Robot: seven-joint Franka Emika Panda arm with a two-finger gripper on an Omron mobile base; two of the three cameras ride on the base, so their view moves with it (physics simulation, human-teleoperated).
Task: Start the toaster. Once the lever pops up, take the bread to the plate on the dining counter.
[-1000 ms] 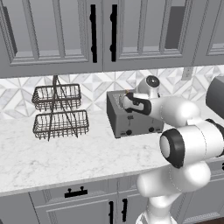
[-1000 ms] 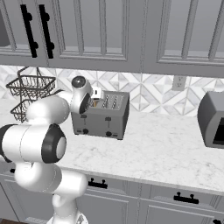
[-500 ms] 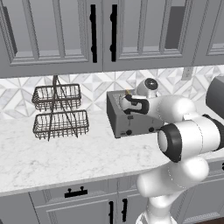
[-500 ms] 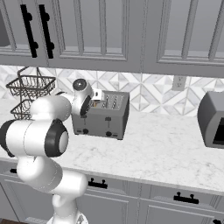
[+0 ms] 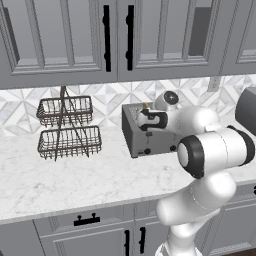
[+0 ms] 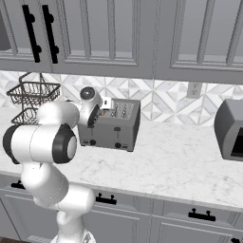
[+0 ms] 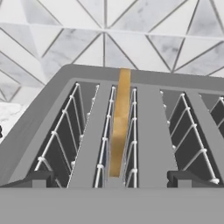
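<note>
Bread stands on edge in a slot of the toaster, a thin golden-brown slice between the white wire guides, its top rising a little above the slot's rim at the far end in the hand view. Seen from the left base view, the toaster is a boxy grey metal box with small black knobs low on its front, sitting on the white marble worktop close to the tiled backsplash, and a small tan tip of the bread shows above its top. To its left, well apart, a two-tier black wire basket stands on the same worktop. In the right base view the toaster sits between the arm and a dark grey appliance at the right edge, which is well apart from it. The hand hangs just above the toaster's top at its near end, looking along the slots, with its two dark fingertips set wide apart on either side of the slot that holds the bread; the jaws are fully spread and grip nothing. From the left base view the hand is over the toaster's top, with the white arm bending back toward the lower right. Grey cabinets with black handles hang above.
</note>
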